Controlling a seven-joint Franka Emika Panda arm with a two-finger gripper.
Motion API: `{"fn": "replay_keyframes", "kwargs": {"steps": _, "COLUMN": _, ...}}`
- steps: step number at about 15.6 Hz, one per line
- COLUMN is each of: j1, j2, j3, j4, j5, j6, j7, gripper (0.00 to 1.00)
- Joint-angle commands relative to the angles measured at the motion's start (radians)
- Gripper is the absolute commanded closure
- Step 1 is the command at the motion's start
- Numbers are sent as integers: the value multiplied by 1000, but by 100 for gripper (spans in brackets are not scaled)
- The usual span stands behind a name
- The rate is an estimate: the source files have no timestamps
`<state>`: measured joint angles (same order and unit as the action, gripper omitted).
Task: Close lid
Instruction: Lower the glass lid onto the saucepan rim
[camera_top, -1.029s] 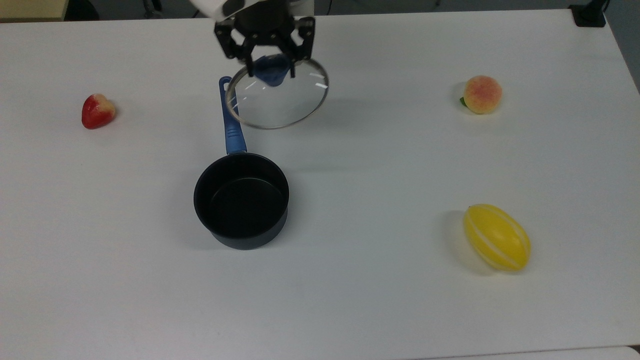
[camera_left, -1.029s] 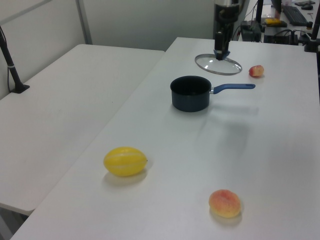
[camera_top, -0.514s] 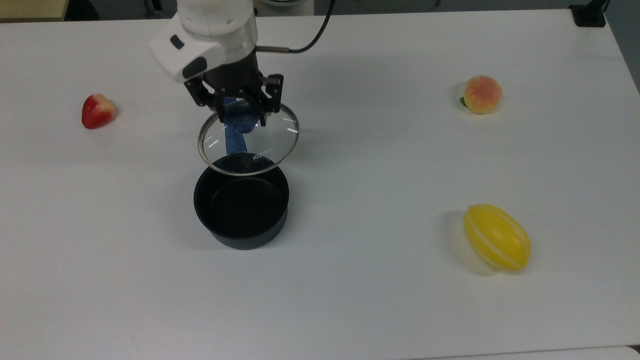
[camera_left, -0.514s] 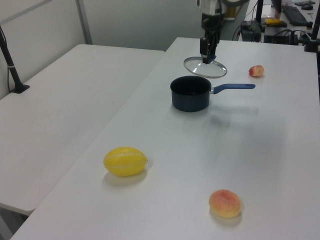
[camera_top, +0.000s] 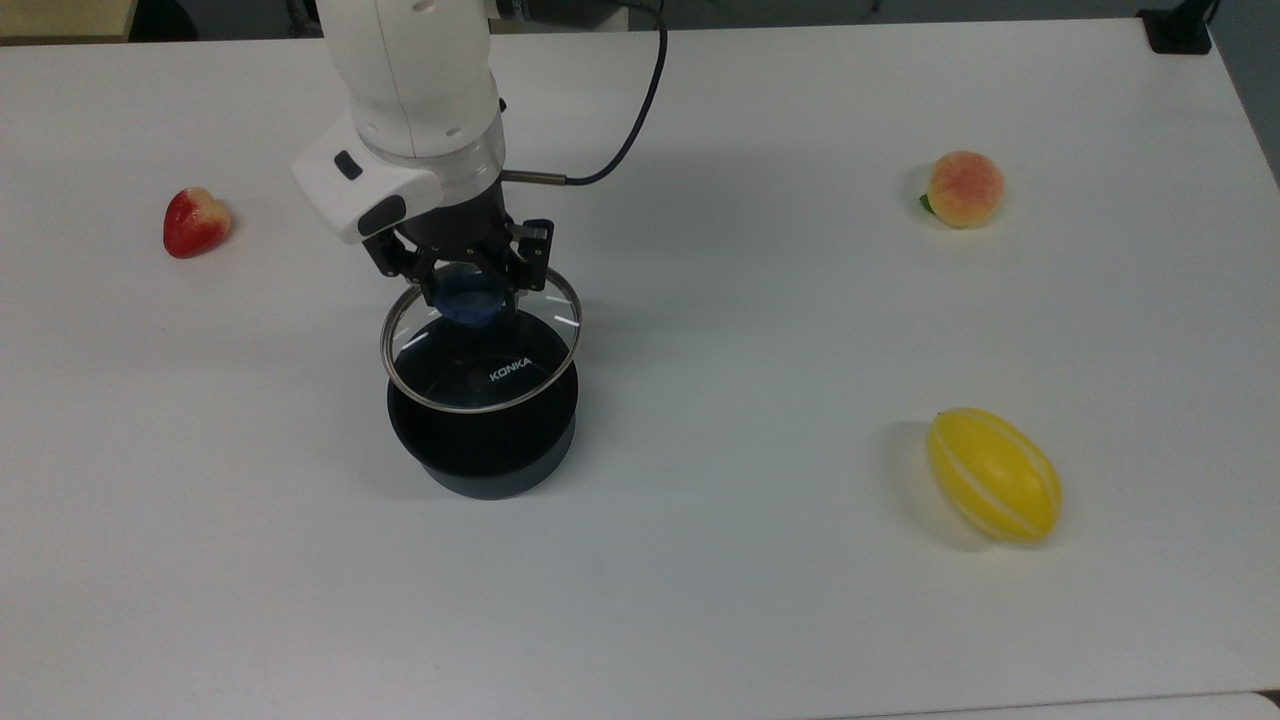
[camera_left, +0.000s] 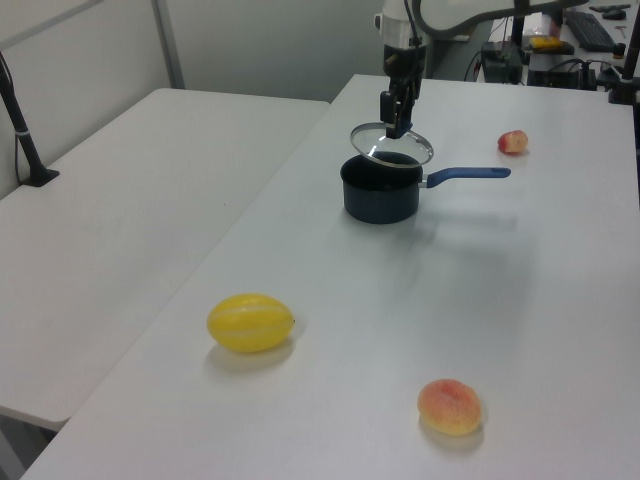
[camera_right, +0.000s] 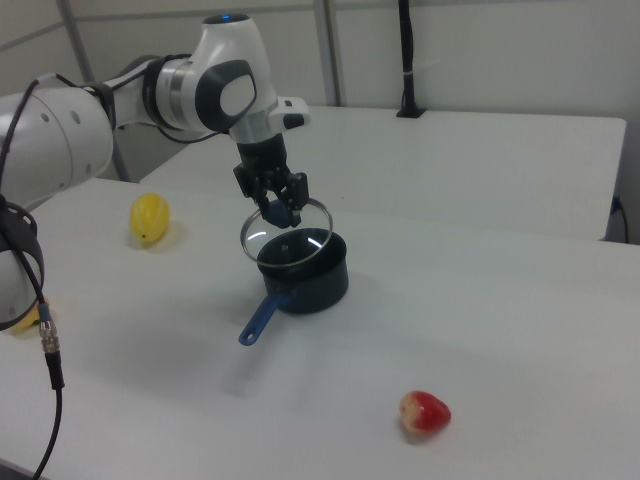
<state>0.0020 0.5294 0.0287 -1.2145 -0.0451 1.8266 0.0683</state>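
Note:
The clear glass lid (camera_top: 490, 370) with its thin metal rim hangs in the air just above the black saucepan (camera_top: 482, 455), tilted and covering most of the pan's mouth. My gripper (camera_top: 470, 290) is shut on the lid's blue knob (camera_top: 472, 303). The lid (camera_left: 393, 148) floats a little over the saucepan (camera_left: 380, 195) in the left view. From the right view the lid (camera_right: 287, 234) and my gripper (camera_right: 277, 208) stand over the saucepan (camera_right: 305, 282), whose blue handle (camera_right: 260, 318) points toward the camera.
A strawberry (camera_top: 194, 222) lies at the top view's left. A peach (camera_top: 963, 189) sits at the top view's upper right, a yellow melon (camera_top: 993, 475) at its lower right. A second table (camera_left: 120, 200) adjoins on the left view's left.
My gripper has carried the lid from beside the pan's handle toward the saucepan; it now hangs over the pan's mouth, lower than before.

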Motion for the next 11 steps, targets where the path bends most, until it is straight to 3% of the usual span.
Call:
{"fn": "replay_keyframes", "kwargs": {"steps": 1, "j1": 13, "j2": 34, "j3": -10, "j4": 30, "j5": -21, "j6": 40, "j7": 16, "gripper": 79}}
{"fn": "replay_keyframes", "kwargs": {"steps": 11, "j1": 30, "j2": 73, "j3": -6, "j4": 16, "j5": -65, "j6": 82, "j7": 22, "gripper": 79}}
